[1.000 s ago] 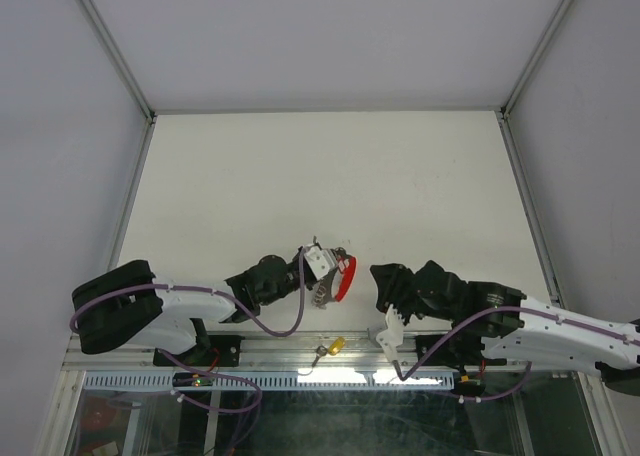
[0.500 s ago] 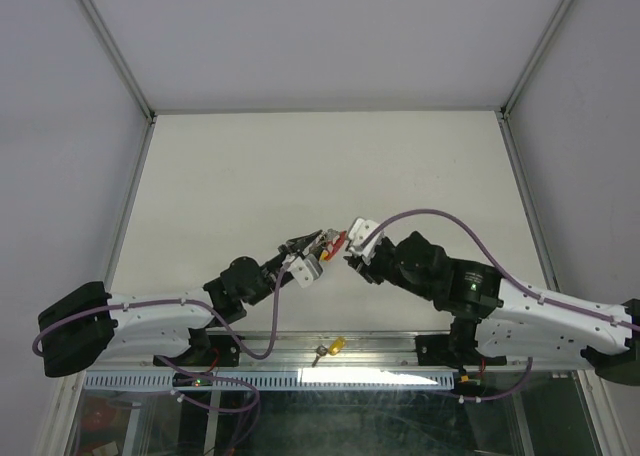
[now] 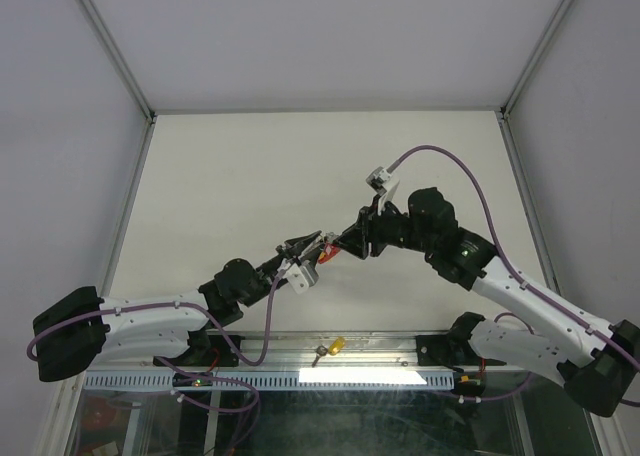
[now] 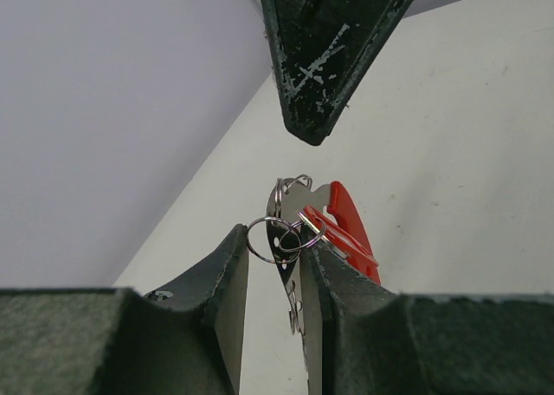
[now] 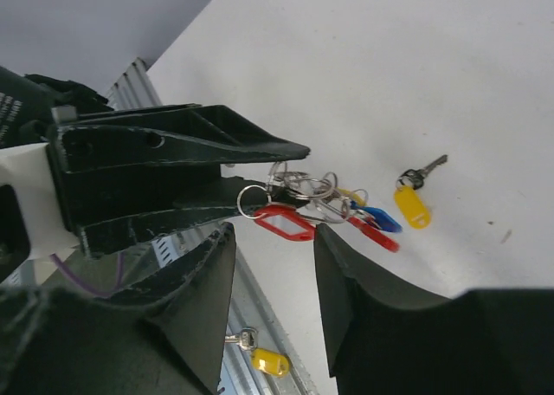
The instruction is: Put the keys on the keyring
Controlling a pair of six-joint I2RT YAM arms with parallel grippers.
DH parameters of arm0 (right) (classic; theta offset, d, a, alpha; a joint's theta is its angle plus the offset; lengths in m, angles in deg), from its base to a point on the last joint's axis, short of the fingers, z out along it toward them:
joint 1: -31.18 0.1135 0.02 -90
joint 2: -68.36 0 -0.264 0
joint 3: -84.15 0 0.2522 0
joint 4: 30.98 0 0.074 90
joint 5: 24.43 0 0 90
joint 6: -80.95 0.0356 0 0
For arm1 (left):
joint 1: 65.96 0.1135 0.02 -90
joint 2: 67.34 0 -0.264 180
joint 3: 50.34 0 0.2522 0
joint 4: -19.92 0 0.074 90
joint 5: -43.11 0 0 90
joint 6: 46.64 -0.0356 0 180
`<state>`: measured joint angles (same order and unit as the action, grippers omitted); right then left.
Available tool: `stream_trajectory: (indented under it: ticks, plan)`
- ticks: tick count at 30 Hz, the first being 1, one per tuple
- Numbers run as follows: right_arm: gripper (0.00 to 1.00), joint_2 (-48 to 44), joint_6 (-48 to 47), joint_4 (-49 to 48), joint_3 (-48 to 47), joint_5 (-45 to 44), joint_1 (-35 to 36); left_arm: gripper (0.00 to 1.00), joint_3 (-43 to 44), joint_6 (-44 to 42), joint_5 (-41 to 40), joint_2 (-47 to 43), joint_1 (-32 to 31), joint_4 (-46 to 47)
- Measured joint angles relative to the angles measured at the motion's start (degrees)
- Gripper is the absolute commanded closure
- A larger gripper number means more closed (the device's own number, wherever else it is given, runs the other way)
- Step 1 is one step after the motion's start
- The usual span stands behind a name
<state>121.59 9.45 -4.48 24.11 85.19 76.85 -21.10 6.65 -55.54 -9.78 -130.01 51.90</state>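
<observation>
My left end effector [image 4: 277,237] is clenched on the keyring [image 4: 344,225], a curved red plastic band joined to a row of small silver metal rings. Both fingers pinch a flat silver part of it, so the rings and the band stick out past my fingertips. I hold it raised off the white bench [image 3: 250,166] and pointed at my other arm. I judge this leaves the rings free to be reached from the far side instead of buried in my grip. Several tagged keys hang from the rings just beyond my left fingertips: a red plastic tag [image 5: 284,223] nearest, then a blue plastic tag [image 5: 382,218] and another red one farther out.

My right end effector [image 5: 273,232] meets the bundle tip to tip, released, its jaws apart and grasping nothing. The red tag sits just ahead of the gap, and I cannot tell whether either finger touches it. Placed this close and open, it seems set to work a key at the rings.

A silver key with a yellow plastic tag [image 5: 414,203] lies on the bench beneath and past my right fingertips, apart from the bundle, so the task looks unfinished. Another yellow-tagged key [image 3: 334,346] lies on the metal rail [image 3: 260,348] at the near edge, well behind both end effectors.
</observation>
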Motion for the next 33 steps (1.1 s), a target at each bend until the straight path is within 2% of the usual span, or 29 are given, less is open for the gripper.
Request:
stream_trajectory:
  ticks: [5,9,16,25,33]
  plan:
    - [0.64,0.26,3.67,-3.78,0.85,3.58,-0.04,1.00,0.00,-0.17,0.04,0.07,0.00,-0.11]
    - [0.66,1.11,6.05,-5.49,0.85,3.41,-0.07,1.00,0.00,-0.20,0.22,0.13,0.00,-0.50]
    - [0.74,4.98,7.80,-1.95,-3.17,1.81,-0.07,1.00,0.00,-0.17,0.26,0.24,0.00,-0.76]
    - [0.75,8.39,9.99,4.00,-7.69,0.48,0.35,1.00,0.02,-0.15,0.83,2.56,0.00,0.39]
    - [0.76,11.06,10.23,8.59,-9.44,-4.04,2.82,1.00,0.15,-0.15,1.60,4.33,0.00,1.99]
